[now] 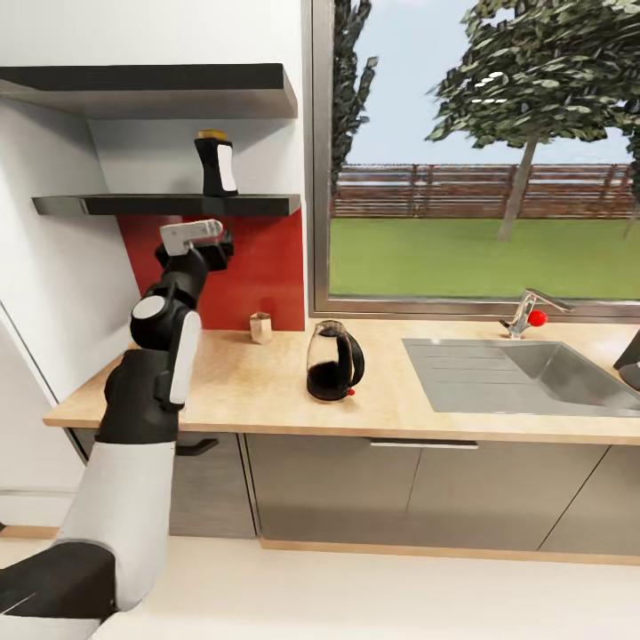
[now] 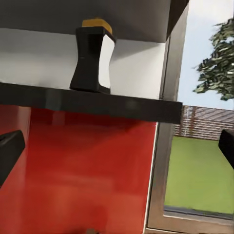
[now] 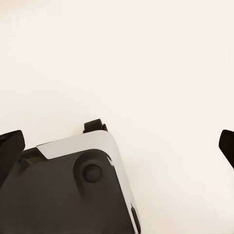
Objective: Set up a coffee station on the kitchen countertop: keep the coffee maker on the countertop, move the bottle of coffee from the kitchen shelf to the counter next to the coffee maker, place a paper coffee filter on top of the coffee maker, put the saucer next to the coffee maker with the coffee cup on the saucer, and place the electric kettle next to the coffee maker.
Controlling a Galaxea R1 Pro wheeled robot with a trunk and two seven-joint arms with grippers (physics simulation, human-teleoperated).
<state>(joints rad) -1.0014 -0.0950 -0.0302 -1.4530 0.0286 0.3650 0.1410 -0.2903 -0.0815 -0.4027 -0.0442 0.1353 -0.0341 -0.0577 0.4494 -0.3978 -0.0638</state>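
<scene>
The coffee bottle [image 1: 216, 164], black with a yellow cap and a white label, stands upright on the lower black shelf [image 1: 169, 205]. My left gripper [image 1: 220, 242] is raised in front of the red backsplash, just under that shelf and below the bottle. In the left wrist view the bottle [image 2: 92, 61] stands on the shelf [image 2: 87, 101] above the open gripper [image 2: 117, 148], with nothing between its fingertips [image 2: 9, 151]. The glass electric kettle [image 1: 333, 360] stands on the wooden countertop [image 1: 240, 382]. My right gripper [image 3: 117, 146] is open over pale floor.
A small beige cup-like object [image 1: 260, 327] sits by the backsplash. A steel sink [image 1: 516, 378] with a faucet [image 1: 529, 313] takes the counter's right half. A dark object [image 1: 629, 363] is cut off at the right edge. An upper shelf [image 1: 151, 89] overhangs the bottle.
</scene>
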